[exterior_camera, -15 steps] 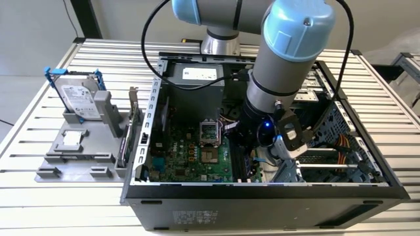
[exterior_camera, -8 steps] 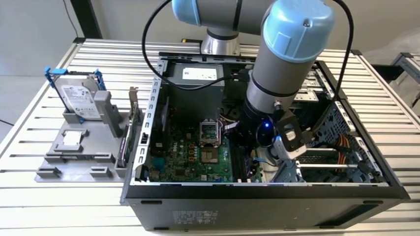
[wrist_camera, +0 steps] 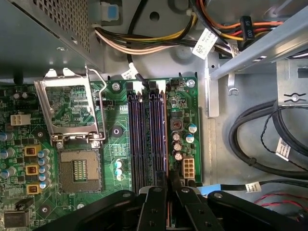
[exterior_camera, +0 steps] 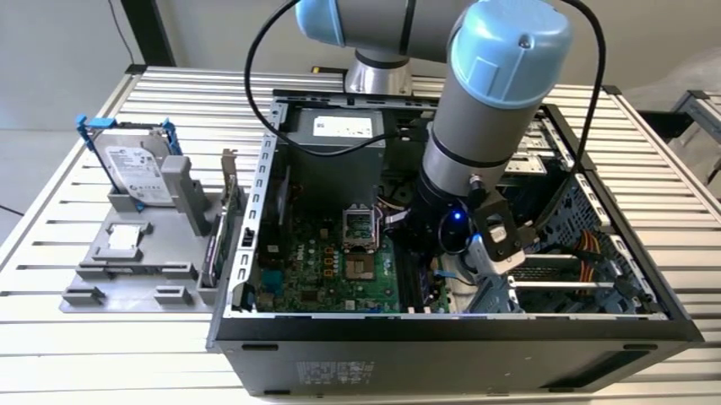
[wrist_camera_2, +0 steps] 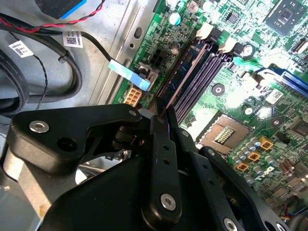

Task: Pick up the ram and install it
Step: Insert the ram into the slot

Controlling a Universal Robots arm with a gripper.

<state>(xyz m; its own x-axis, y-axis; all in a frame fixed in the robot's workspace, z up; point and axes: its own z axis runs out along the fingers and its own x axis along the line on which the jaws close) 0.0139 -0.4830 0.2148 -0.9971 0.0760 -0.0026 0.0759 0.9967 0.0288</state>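
A robotics lab or test workshop: a Universal Robots arm [exterior_camera: 485, 126] reaches into an open desktop computer case [exterior_camera: 451, 329] set on a slatted aluminium workbench [exterior_camera: 101, 354]. Beside the case stands a grey parts fixture [exterior_camera: 135, 261] holding a hard drive [exterior_camera: 133, 169]. Inside, a green motherboard [wrist_camera: 183, 103] and bundled cables [wrist_camera: 144, 43] lie exposed.

Bright even daylight, glare on motherboard [wrist_camera_2: 250, 96], soft shadows

Exterior high, overlooking case [exterior_camera: 451, 325]; wrist cams close (shared motherboard [wrist_camera: 185, 103]).
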